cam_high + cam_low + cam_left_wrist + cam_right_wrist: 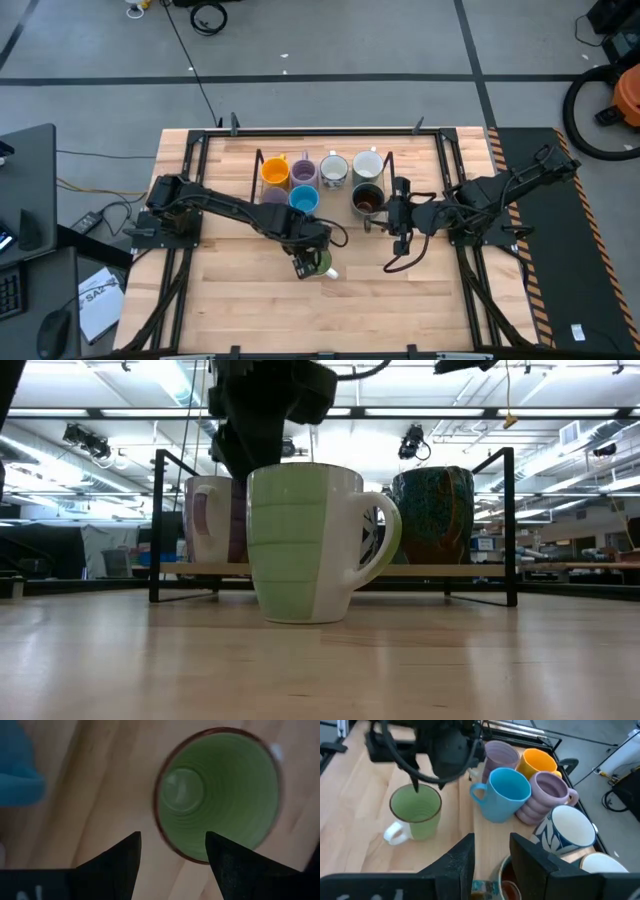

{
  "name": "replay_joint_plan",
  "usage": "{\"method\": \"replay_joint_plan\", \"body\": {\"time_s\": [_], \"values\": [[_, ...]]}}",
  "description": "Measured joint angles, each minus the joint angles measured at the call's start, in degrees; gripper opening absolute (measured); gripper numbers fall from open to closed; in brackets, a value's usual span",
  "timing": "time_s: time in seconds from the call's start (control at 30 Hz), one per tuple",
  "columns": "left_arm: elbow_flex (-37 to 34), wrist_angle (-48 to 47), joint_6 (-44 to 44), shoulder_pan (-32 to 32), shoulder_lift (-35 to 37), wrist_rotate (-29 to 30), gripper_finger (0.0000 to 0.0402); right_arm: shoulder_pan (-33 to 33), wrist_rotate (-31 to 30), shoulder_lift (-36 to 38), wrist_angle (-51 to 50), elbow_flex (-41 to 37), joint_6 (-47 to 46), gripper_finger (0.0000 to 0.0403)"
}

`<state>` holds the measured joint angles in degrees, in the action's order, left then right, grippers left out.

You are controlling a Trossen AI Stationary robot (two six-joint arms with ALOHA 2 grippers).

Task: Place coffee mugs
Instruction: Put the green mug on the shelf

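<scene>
**Desk:** Nearest the lens, what have you got?

**Operator:** Light green mug [305, 545], upright on the bare table [240, 310], in front of the black wire frame [330, 575] where the other mugs cluster. I have the left gripper [172, 852] hanging directly over its rim, fingers spread, touching nothing. My right gripper [490, 855] waits beside the dark brown mug [367, 199], partly parted; I see nothing pinched.

**Desk:** Risks?

**Operator:** Descending off-centre, I'd judge a finger could strike the rim and tip it, or nudge it toward the blue mug [505, 792] nearby.

**Desk:** And the mug itself?

**Operator:** Glazed, ribbed green body, white handle, reddish lip, empty inside.
</scene>
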<state>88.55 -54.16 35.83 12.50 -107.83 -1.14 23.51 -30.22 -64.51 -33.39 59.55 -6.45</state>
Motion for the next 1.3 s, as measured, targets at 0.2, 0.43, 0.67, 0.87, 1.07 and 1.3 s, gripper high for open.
{"method": "replay_joint_plan", "body": {"time_s": [0.2,0.43,0.67,0.87,1.07,1.3], "values": [[-3.0,5.0,1.3,-0.9,0.0,-2.0,0.0225,0.0,0.0,0.0,1.4,0.0,-1.6,0.0128],[-7.5,9.1,3.8,-1.4,0.0,-3.9,0.0178,0.8,0.2,0.0,1.7,0.0,-3.0,0.0128],[-7.5,10.3,1.7,-1.4,0.0,-2.4,0.0102,0.9,0.3,0.0,1.9,0.0,-4.1,0.0128],[-7.5,9.9,-0.5,-1.4,0.0,-2.7,0.0031,0.9,0.3,0.0,1.9,0.0,-4.3,0.0128],[-2.8,7.8,-4.5,-1.4,0.0,-5.2,0.0021,0.9,0.8,0.0,1.9,0.0,-4.3,0.0128],[7.8,3.0,-15.2,-1.5,0.0,-0.9,0.0021,1.7,0.7,0.0,2.3,0.0,-5.8,0.0128]]}}
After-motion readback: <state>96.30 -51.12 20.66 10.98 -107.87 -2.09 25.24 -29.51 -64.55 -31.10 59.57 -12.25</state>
